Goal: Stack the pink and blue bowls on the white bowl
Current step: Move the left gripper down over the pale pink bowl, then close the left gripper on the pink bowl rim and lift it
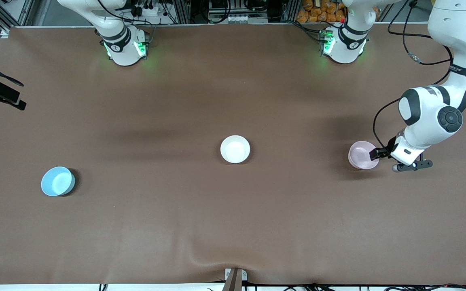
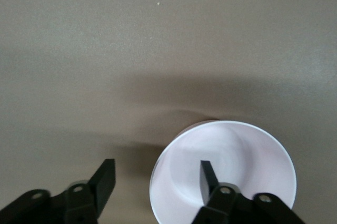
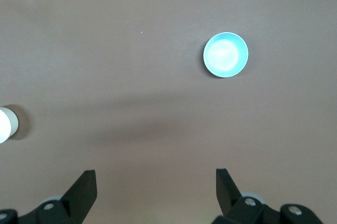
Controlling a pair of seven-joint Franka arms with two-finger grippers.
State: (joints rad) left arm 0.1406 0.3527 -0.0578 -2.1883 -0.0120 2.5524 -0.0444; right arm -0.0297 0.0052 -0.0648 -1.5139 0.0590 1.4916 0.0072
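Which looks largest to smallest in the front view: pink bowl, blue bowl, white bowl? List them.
1. blue bowl
2. white bowl, close to it
3. pink bowl, close too; the left end effector covers its rim, so unsure.

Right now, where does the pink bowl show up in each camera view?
Front view: the pink bowl sits toward the left arm's end of the table, with the left gripper at its rim.
Left wrist view: it fills the lower part, one open finger over its inside, the other outside the rim.
Right wrist view: not in it.
Shared landmark: the brown table cover.
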